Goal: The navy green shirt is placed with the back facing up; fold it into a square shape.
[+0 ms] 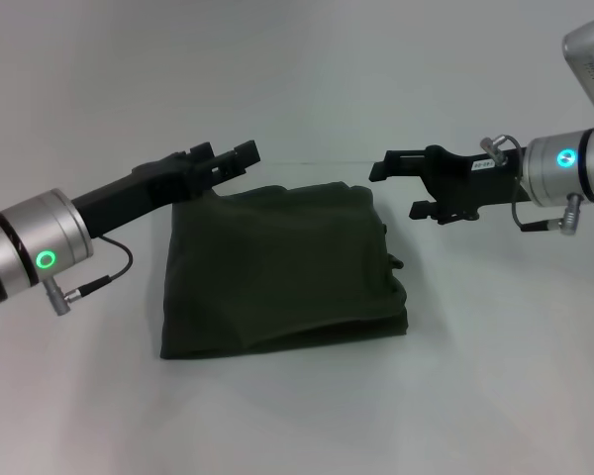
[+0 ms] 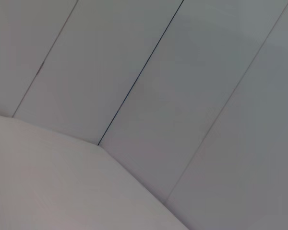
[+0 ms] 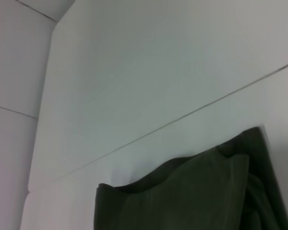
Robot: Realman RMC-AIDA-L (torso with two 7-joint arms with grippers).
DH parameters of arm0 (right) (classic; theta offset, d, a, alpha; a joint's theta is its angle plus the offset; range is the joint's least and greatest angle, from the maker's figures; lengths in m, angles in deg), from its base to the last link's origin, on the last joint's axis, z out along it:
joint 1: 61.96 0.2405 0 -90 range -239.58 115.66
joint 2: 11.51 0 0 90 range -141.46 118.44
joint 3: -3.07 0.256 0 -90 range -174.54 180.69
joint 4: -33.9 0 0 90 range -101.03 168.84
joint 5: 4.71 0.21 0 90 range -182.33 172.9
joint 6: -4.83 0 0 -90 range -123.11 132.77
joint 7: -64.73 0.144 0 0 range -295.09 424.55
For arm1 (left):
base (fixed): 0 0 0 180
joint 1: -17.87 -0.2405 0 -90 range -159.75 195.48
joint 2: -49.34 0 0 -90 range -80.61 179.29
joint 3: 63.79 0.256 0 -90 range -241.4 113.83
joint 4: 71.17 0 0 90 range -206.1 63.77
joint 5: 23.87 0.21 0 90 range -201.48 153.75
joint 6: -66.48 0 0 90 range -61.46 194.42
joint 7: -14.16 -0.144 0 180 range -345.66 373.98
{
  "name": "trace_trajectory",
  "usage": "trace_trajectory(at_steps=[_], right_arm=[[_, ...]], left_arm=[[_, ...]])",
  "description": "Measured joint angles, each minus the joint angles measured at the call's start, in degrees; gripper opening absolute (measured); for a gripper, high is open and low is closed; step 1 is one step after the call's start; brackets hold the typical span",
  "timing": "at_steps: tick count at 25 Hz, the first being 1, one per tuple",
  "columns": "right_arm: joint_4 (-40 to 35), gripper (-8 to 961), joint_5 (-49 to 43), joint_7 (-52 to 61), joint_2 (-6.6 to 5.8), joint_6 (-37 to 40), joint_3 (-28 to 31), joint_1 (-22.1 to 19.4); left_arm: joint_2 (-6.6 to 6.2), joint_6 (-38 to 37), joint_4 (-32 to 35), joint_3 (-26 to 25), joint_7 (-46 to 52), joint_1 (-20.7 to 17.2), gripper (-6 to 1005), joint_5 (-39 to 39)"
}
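**Folded shirt lying between two raised grippers**

Nearest the robot, the navy green shirt [image 1: 282, 267] lies folded into a rough square on the white table [image 1: 297, 416], layered edges bunched on its right side. Beyond its far left corner hovers the left gripper [image 1: 240, 155], fingers parted and empty. Past the far right corner hangs the right gripper [image 1: 396, 185], also spread, holding nothing.
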Motion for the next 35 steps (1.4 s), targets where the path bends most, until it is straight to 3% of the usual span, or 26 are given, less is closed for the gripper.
trace_trajectory(at_steps=[12, 18, 23, 31, 35], right_arm=[[3.5, 944, 0.0, 4.3, 0.07, -5.9, 0.1, 1.4], [3.8, 944, 0.8, 4.0, 1.72, -7.6, 0.5, 1.1], [3.8, 944, 0.9, 3.8, 3.77, -9.2, 0.6, 1.4], [3.6, 945, 1.6, 2.7, 6.48, -14.2, 0.6, 1.7], [3.5, 944, 4.4, 0.7, 7.04, -15.2, 0.6, 2.1]], left_arm=[[-0.2, 0.0, 0.4, -2.2, -2.8, 0.0, 954, -0.1], [0.42, 0.2, 0.1, -1.7, -4.5, 0.3, 950, 0.0], [0.79, 0.2, -1.1, -1.7, -7.2, 0.3, 949, 0.2], [1.24, -0.3, -1.9, -2.2, -9.2, -1.7, 949, -0.1], [1.3, -0.5, -3.0, -2.2, -10.1, -1.9, 949, -0.1]])
